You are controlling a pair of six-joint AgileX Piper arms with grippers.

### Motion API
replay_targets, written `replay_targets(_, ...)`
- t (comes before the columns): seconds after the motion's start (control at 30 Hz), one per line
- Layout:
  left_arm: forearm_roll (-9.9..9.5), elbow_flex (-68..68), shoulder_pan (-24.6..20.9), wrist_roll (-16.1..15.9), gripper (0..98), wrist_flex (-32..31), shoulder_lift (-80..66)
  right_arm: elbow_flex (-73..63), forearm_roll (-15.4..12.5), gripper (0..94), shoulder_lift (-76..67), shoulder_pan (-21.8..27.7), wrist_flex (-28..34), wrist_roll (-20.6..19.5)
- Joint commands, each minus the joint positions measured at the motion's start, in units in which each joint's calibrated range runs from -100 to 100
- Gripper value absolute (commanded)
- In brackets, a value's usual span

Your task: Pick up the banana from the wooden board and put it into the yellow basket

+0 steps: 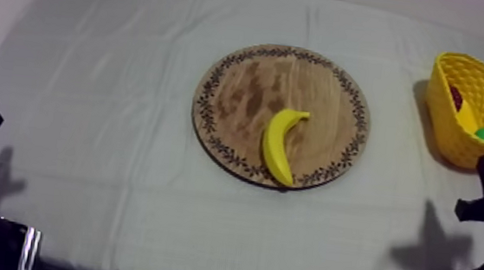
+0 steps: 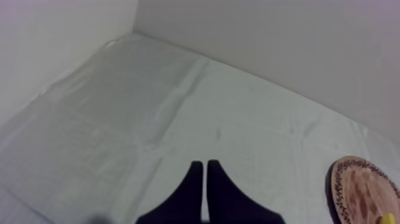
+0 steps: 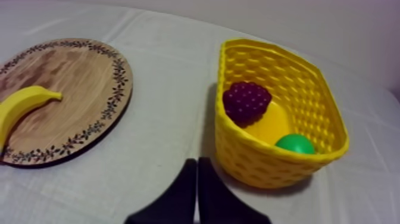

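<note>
Right gripper (image 3: 196,189): fingers pressed together into a narrow wedge, grasping nothing, touching nothing, bare cloth (image 3: 166,149) beneath it.
Basket (image 3: 256,161): just ahead of the right gripper, slightly to its outer side, its near wall closest to the fingertips.
In the basket: a bunch of grapes (image 3: 246,101) and a round green fruit (image 3: 294,144).
Board (image 3: 71,77): ahead of the right gripper on its inner side, apart from the basket.
Banana (image 3: 21,107): lying flat on the board, well apart from both grippers, outside the basket.
Left gripper (image 2: 204,192): clenched on nothing over bare cloth, the board's rim far off to its inner side.
</note>
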Motion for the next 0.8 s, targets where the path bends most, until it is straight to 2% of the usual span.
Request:
replay_targets(0.0,-0.01,0.0,0.0,0.0,0.1,0.0,0.0,0.1,0.0,0.3,0.0,-2.3,0.1,-1.6)
replay_targets(0.17,-0.01,0.0,0.0,0.0,0.1,0.0,0.0,-0.1,0.1,0.3,0.0,-6.9,0.9,-4.2)
replay_targets(0.4,-0.01,0.0,0.0,0.0,0.1,0.0,0.0,-0.2,0.1,0.3,-0.1,-9.9,1.5,-9.0)
replay_targets(0.77,-0.01,0.0,0.0,0.0,0.1,0.0,0.0,-0.2,0.1,0.4,-0.1,-10.6,1.7,-6.5)
